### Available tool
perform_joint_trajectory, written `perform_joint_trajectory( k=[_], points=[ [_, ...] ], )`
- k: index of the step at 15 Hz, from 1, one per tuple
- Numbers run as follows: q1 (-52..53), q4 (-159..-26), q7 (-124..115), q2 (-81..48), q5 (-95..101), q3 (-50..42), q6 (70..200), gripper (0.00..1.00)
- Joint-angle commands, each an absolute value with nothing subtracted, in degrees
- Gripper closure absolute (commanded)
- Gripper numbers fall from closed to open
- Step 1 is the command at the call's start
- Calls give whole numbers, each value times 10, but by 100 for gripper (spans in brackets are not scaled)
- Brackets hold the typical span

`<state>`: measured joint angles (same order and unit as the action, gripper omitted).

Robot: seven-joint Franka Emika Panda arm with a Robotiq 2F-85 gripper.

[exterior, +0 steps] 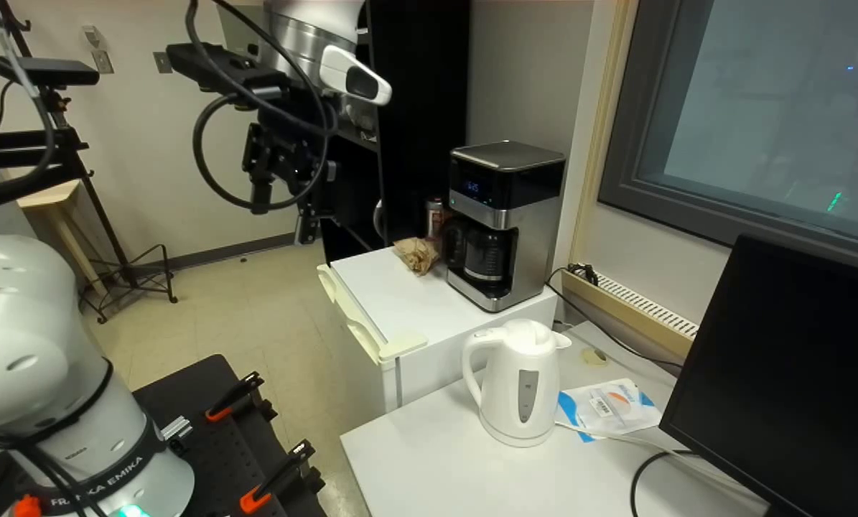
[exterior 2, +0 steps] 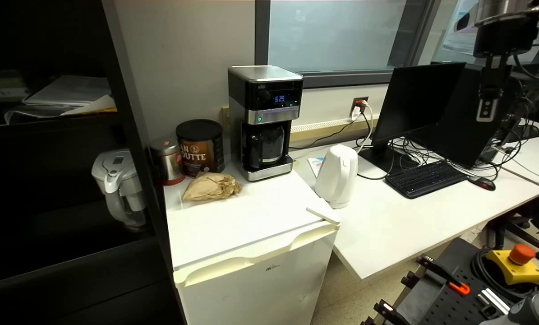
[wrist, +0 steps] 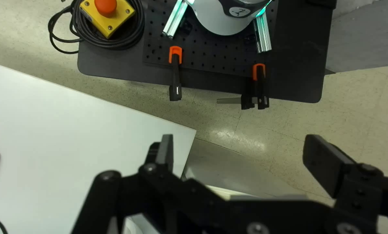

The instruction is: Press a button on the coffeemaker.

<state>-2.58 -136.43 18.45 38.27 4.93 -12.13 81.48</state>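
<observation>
jaws apart | coffeemaker (exterior 2: 265,118): small panel marks (exterior 2: 291,105) illegible | arm (exterior: 26,323) cropped in both exterior views

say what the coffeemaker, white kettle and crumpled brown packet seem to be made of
Coffeemaker: silvery parts look like metal, perhaps brushed steel, given their grey sheen; the black upper front looks glossy, plastic or glass. White kettle: likely plastic, smooth with soft highlights. Brown packet: probably paper, matte, with sharp creases.
</observation>
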Motion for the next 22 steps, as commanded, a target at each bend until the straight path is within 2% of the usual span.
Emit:
perform_joint_trajectory(
  k=[1, 8, 15, 22],
  points=[
    [-17, -1364, 190, 365, 60, -107, 858, 0],
    [12, -1383, 194, 328, 94, -60, 1004, 0],
    [28, -1431, 166, 284, 164, -5, 1229, 0],
    [-22, -1442, 20, 219, 352, 75, 1412, 0]
  ],
)
